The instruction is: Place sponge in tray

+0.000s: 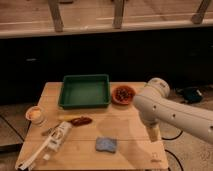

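The blue-grey sponge lies flat on the wooden table, near its front edge. The dark green tray sits at the back of the table with nothing in it. My white arm reaches in from the right over the table's right side. Below it hangs the gripper, open and holding nothing. It sits to the right of the sponge and apart from it, well in front of the tray.
A round reddish-brown bowl stands right of the tray. A white elongated tool lies at the front left, a small brown item beside it, and a small cup at the left edge. A dark counter stands behind the table.
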Robot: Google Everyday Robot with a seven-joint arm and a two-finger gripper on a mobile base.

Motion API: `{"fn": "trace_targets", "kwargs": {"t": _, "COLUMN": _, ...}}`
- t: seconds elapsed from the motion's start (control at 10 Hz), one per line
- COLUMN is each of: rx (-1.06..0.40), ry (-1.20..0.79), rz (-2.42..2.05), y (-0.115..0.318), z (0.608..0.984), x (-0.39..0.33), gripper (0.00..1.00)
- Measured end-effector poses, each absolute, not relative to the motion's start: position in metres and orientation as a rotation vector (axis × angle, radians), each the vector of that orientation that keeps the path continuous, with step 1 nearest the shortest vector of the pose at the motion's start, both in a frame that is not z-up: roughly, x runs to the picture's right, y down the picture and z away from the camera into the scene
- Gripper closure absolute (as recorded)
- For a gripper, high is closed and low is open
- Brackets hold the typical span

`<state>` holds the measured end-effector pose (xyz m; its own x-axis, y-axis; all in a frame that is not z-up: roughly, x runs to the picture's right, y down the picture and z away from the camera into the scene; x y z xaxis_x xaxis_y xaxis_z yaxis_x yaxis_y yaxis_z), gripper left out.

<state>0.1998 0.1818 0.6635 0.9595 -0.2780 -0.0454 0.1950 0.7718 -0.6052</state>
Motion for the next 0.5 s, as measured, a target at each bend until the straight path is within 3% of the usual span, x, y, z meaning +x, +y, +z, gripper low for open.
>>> {"fn": "trace_targets", "kwargs": {"t": 0.5, "rx": -0.645, "ry": 0.124, "rz": -0.328, "y": 0.198, "z": 0.664, "x": 0.158, "gripper": 0.20}}
